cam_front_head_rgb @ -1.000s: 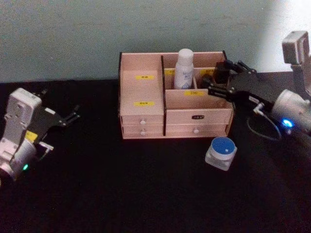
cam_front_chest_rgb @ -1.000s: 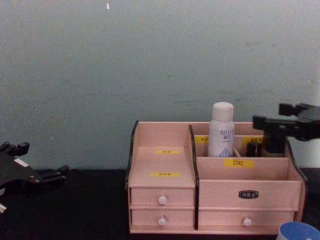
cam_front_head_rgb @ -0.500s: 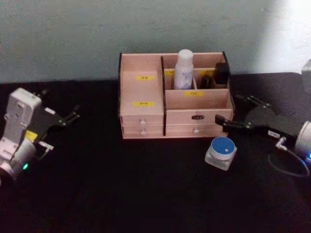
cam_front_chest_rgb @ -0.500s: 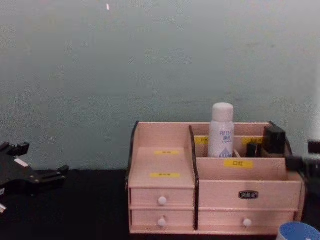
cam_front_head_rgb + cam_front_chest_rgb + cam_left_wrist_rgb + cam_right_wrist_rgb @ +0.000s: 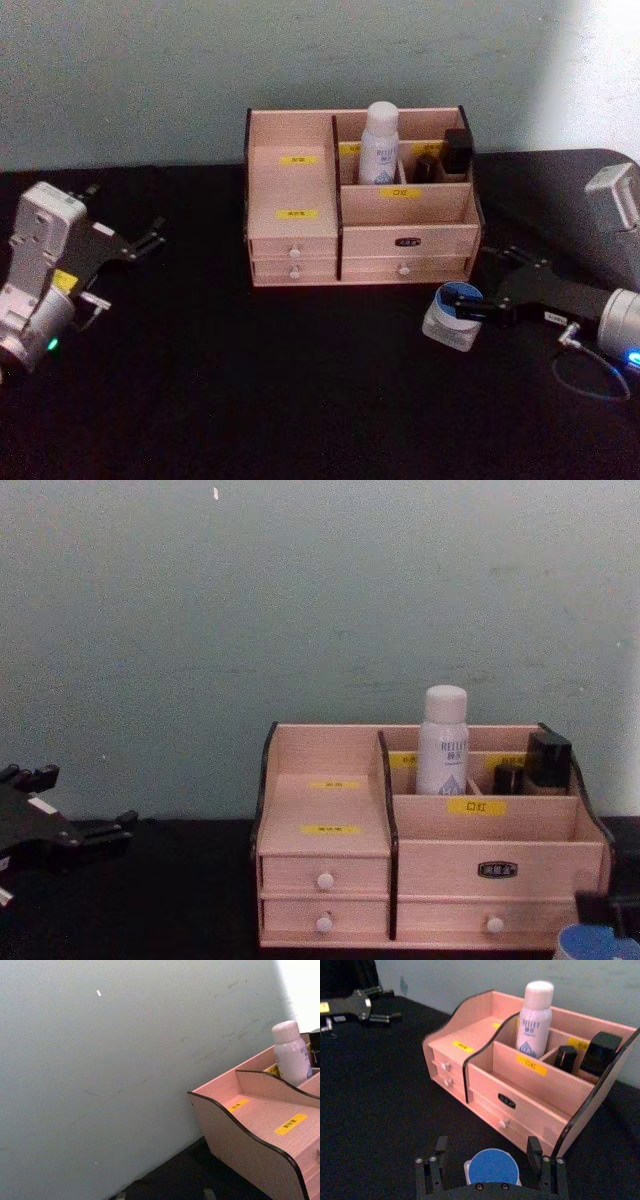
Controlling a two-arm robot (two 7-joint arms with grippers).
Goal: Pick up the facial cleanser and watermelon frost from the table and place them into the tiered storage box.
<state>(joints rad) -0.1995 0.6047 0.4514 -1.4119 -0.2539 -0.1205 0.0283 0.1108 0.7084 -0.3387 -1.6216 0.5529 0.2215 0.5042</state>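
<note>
The facial cleanser point(image 5: 379, 141) point(image 5: 534, 1019) point(image 5: 443, 740), a tall white bottle, stands upright in a back compartment of the tiered storage box point(image 5: 294, 231) point(image 5: 485, 1072) point(image 5: 325, 805). The watermelon frost point(image 5: 448, 322) point(image 5: 493, 1168) point(image 5: 597, 944), a squat jar with a blue lid, sits on the table in front of the box's right corner. My right gripper point(image 5: 468, 280) point(image 5: 487, 1154) is open at the jar; in the right wrist view the lid lies between its two fingers point(image 5: 440, 1156). My left gripper point(image 5: 143, 241) point(image 5: 85, 825) rests open at the far left.
Small black containers point(image 5: 457, 150) point(image 5: 600, 1052) point(image 5: 548, 760) fill the box's back right compartment. The box has stepped trays on its left and small drawers with white knobs point(image 5: 294, 272). A black tabletop point(image 5: 250, 380) stretches in front, and a grey-green wall point(image 5: 300, 600) stands close behind.
My right gripper has come away from the box's back right, dropped toward the table's front and now sits open at the blue-lidded jar. The left arm and the bottle have not moved.
</note>
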